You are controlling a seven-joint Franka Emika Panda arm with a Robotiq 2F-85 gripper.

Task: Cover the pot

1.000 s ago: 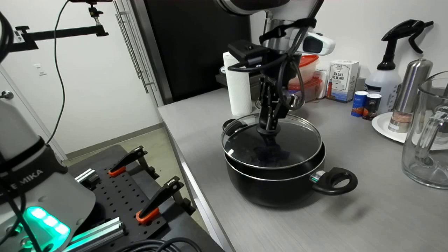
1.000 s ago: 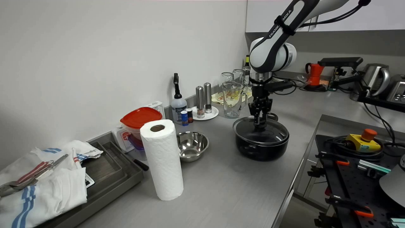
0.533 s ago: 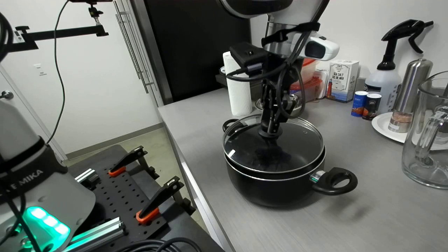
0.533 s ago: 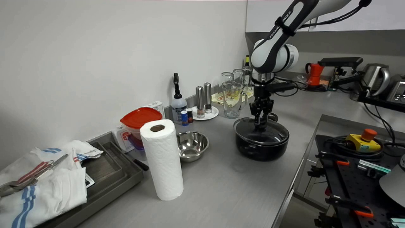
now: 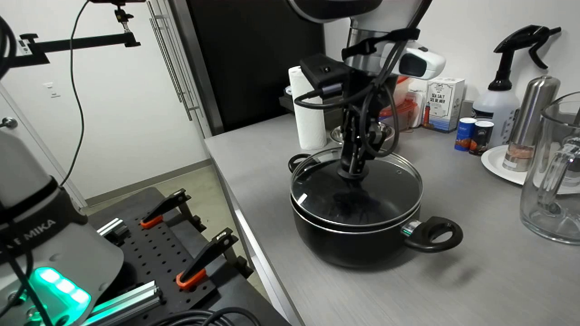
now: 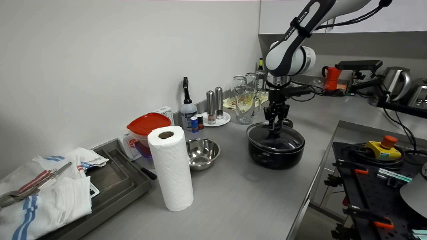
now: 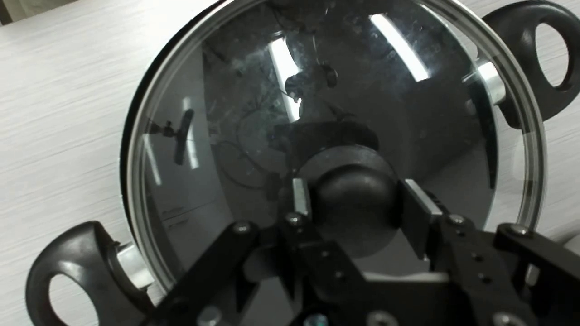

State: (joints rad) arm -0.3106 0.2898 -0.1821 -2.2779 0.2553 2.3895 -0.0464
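1. Pincer [image 7: 360, 197]: clenched on the knob [image 7: 355, 185].
2. Lid [image 5: 362, 199]: presumably slick, breakable; best held so.
3. Pot [image 5: 353, 246]: on the counter [image 6: 233, 200], beneath; presumably rigid, heavier; steady by handles [image 7: 521, 50], 2 and 8 o'clock, wrist view.

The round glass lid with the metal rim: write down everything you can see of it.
The round, clear glass lid is smudged and reflective, with a shiny metal rim, a tiny vent-like spot and a round black knob at its centre. The black pincer holds that knob. Knob up and roughly level, the lid is over the wide black two-handled pot; in the wrist view a dark crescent of the pot shows beyond one edge. Whether they touch is unclear.
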